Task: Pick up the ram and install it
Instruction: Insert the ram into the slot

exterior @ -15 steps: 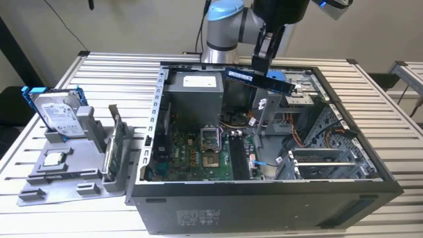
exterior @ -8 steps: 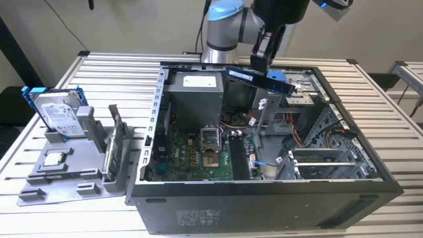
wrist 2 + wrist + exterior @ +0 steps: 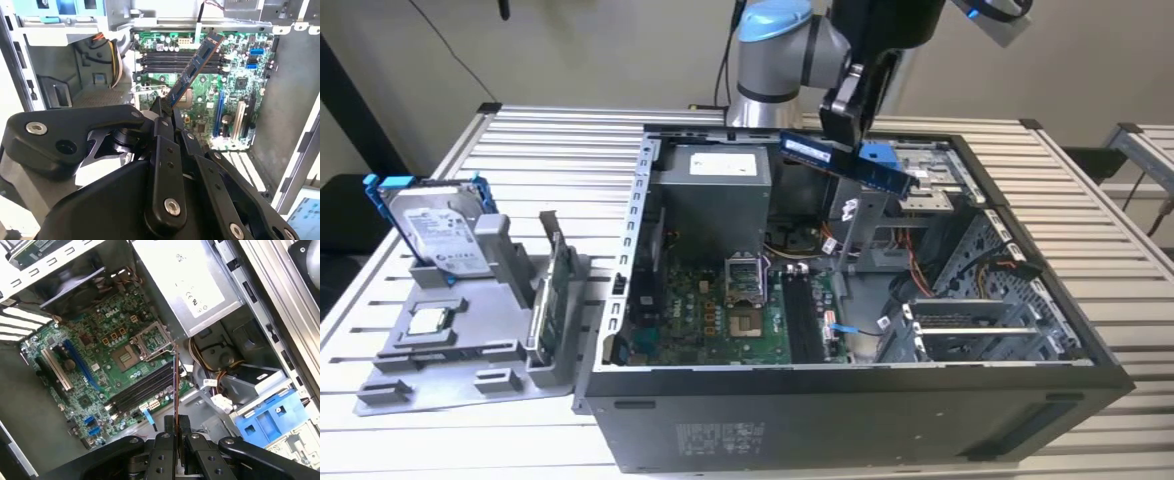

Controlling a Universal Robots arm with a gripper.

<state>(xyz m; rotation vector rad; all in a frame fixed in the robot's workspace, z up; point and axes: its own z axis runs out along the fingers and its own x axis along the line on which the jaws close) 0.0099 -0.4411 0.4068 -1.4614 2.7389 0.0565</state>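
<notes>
While the gripper is clamped shut on the middle of the ram, the stick hangs tilted above the open case, over its motherboard. Pickup is done; the ram is not yet seated in the memory slots. The case lies on a slatted metal table beside a grey tray, with a pale wall behind.

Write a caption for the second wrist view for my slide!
The pincer grips the ram, facing the green motherboard inside the open computer case.
</notes>
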